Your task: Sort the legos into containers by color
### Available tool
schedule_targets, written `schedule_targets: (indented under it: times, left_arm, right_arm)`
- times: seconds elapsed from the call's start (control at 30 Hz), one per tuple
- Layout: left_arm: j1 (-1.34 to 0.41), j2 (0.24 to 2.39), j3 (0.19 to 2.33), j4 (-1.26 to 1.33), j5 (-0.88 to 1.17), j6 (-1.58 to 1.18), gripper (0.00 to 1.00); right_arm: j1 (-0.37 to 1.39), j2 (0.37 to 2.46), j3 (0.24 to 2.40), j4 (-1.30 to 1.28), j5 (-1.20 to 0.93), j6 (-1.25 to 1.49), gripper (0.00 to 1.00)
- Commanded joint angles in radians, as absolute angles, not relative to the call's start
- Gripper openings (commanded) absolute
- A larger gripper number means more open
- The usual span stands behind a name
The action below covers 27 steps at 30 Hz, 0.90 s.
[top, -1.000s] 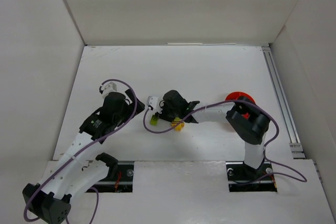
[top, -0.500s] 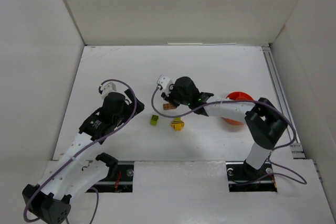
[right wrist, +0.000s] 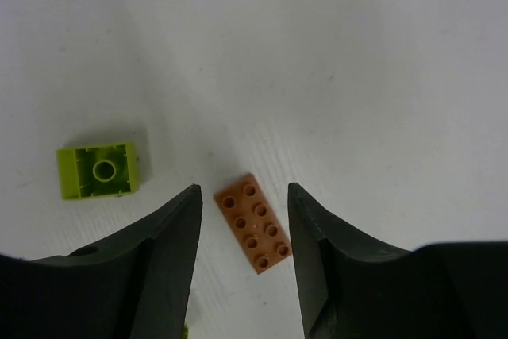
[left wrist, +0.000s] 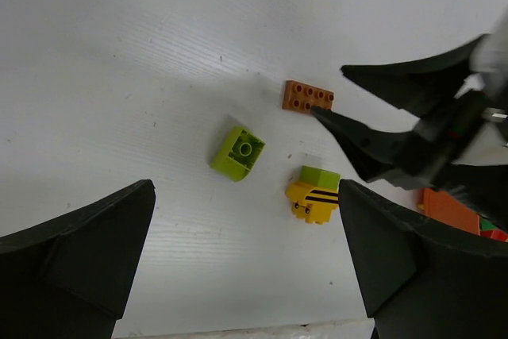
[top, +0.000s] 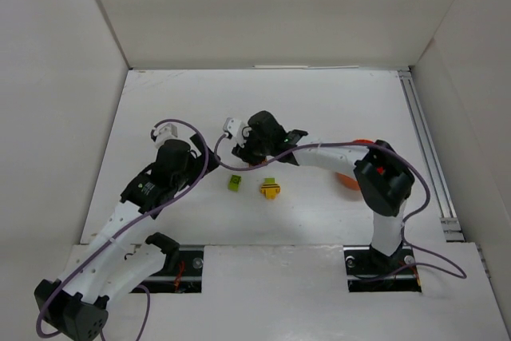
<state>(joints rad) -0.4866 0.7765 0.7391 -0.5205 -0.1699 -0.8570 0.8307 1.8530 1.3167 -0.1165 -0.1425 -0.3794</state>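
Note:
An orange-brown lego plate [right wrist: 254, 222] lies flat on the white table, below the fingers of my right gripper [right wrist: 243, 188]. The jaws are open. The left wrist view shows the same plate [left wrist: 308, 98] below the tips of the right gripper [left wrist: 327, 90]. A lime lego brick [top: 235, 183] lies studs down a little nearer. A yellow striped lego with a lime piece on top [top: 270, 189] sits to its right. The orange-red container [top: 349, 180] is mostly hidden behind the right arm. My left gripper [left wrist: 246, 275] hangs wide open above the table, holding nothing.
White walls enclose the table on the left, the far side and the right. A metal rail [top: 427, 149] runs along the right edge. Purple cables loop from both wrists. Green and red pieces [left wrist: 488, 228] show inside the container at the edge of the left wrist view.
The right gripper left the lime brick, swung farther back and then left, and is now above the orange-brown plate. The left arm has not moved.

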Motion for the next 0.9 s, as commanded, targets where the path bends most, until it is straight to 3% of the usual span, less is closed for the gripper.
schedule_targets:
  times: [0.0,0.5,0.6,0.77,0.87]
  left_arm:
    - [-0.48,0.753,0.742,-0.5,-0.158,-0.831,1.0]
    - [-0.48,0.742,0.742,-0.52,-0.149,-0.821,1.0]
    - [-0.48,0.742,0.742,-0.52,-0.149,-0.821,1.0]
    - [-0.48,0.742,0.742,-0.52,-0.149,-0.821,1.0]
    - [-0.48,0.742,0.742,-0.52,-0.149,-0.821,1.0]
  right_arm:
    - [0.838,1.937,1.405,-0.305,-0.059,-0.451,0.54]
    - [0.856,2.04,1.439,-0.287,0.042,-0.538,0.59]
    - [0.856,2.06,1.439,-0.287,0.041,-0.538,0.5]
    - [0.856,2.06,1.439,-0.287,0.015,-0.514,0.24]
    - [0.856,2.025,1.428,-0.255,-0.003,-0.479,0.2]
